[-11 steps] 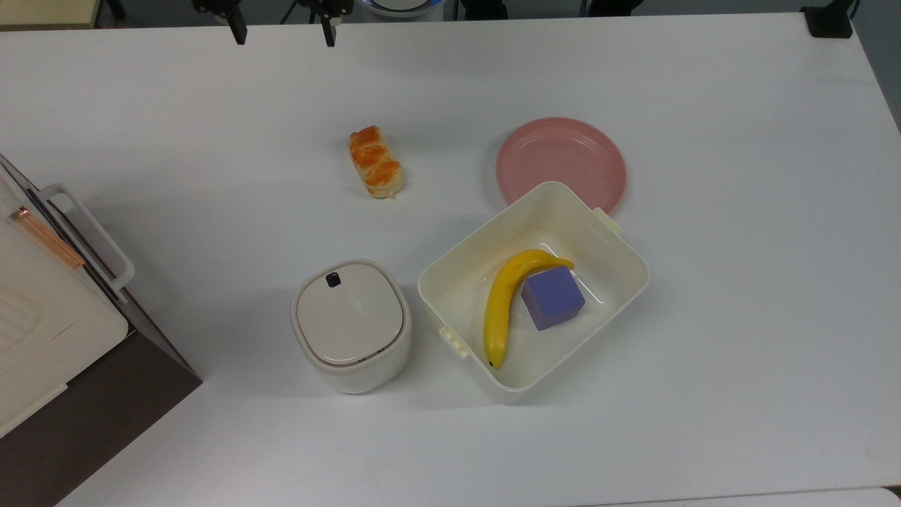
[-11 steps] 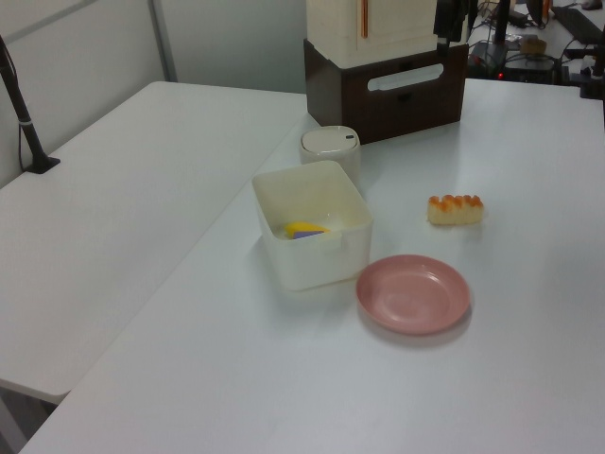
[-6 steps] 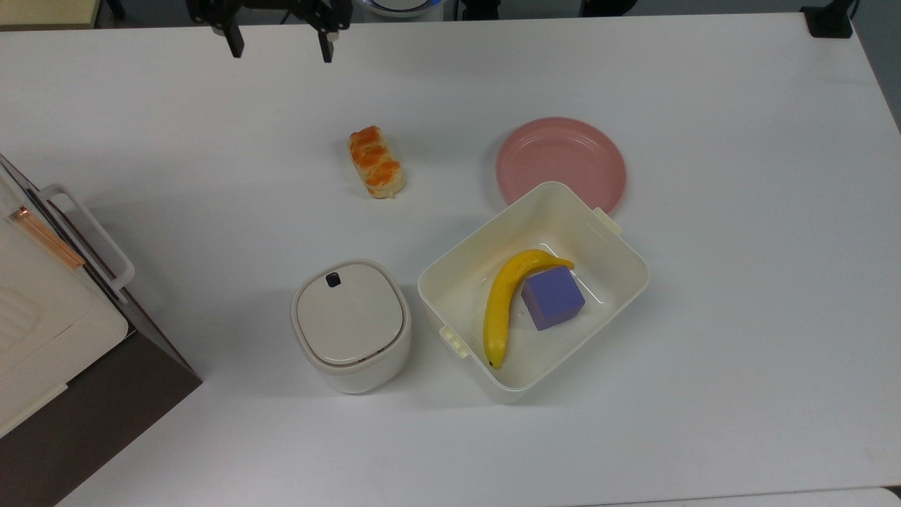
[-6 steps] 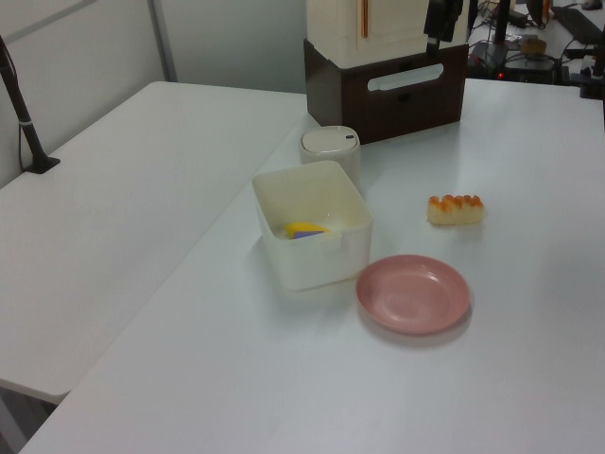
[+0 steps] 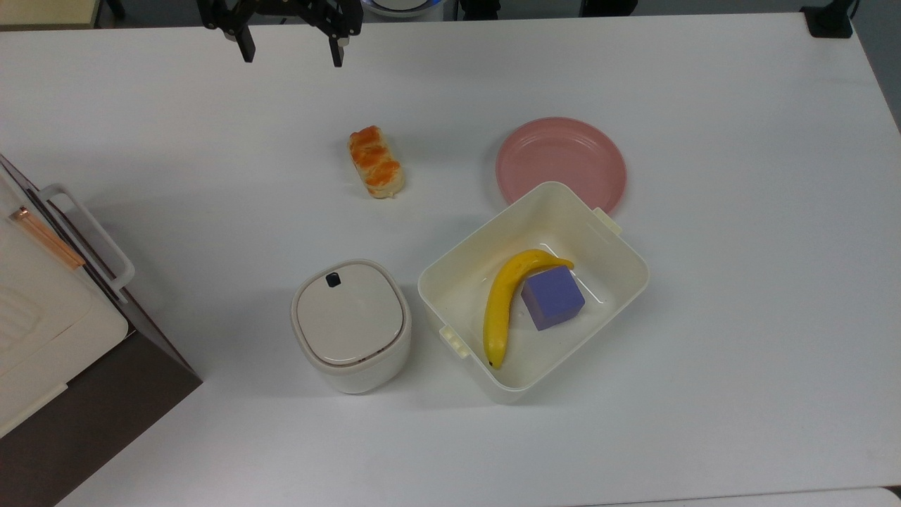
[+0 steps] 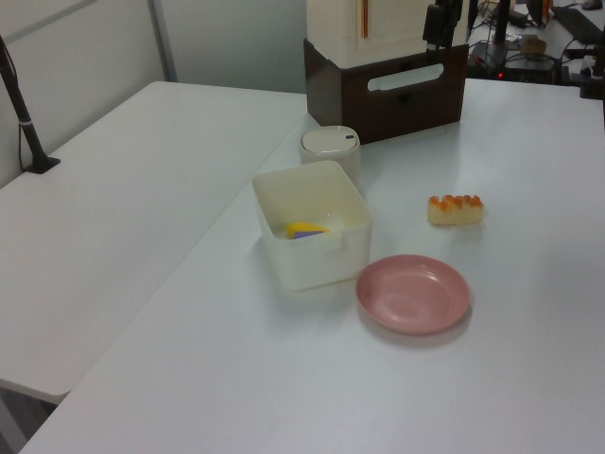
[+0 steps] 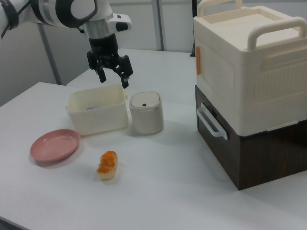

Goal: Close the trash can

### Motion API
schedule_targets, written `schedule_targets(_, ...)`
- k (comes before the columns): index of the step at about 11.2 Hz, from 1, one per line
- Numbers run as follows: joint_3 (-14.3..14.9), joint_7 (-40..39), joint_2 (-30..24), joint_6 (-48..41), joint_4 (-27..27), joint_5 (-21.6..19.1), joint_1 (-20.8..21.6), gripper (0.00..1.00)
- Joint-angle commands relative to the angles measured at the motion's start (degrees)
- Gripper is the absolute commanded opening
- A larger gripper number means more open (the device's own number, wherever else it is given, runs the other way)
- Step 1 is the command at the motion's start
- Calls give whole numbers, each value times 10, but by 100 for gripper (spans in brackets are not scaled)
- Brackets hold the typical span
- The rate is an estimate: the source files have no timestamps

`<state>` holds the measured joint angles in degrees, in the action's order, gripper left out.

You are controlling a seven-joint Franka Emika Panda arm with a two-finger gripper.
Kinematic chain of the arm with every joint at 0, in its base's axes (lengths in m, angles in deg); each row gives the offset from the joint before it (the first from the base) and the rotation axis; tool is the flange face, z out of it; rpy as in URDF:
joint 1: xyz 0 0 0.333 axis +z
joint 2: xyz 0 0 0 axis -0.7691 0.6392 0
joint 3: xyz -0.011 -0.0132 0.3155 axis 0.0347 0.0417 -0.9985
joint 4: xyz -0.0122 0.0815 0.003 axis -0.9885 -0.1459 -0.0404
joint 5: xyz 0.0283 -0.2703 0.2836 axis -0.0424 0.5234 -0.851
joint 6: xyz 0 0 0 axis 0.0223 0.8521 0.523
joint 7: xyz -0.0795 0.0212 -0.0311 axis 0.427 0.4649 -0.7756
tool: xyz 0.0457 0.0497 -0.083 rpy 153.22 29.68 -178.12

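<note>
On the surface (image 5: 739, 296): one trash can (image 5: 350, 324), one open tub (image 5: 533, 291), one pink plate (image 5: 561, 165), one bread roll (image 5: 376, 162). Inside the tub: one banana (image 5: 501, 307), one purple cube (image 5: 552, 297). Beside the trash can: one stacked box unit (image 7: 254, 86).

No text, label, brand, number or sign can be read in any of the views
</note>
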<state>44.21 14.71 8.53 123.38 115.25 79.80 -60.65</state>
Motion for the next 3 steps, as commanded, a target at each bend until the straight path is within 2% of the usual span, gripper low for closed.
schedule_targets(1, 14, 9, -23, 11, 29, -11, 13, 100)
schedule_targets(3, 14, 10, -23, 9, 29, -11, 13, 100)
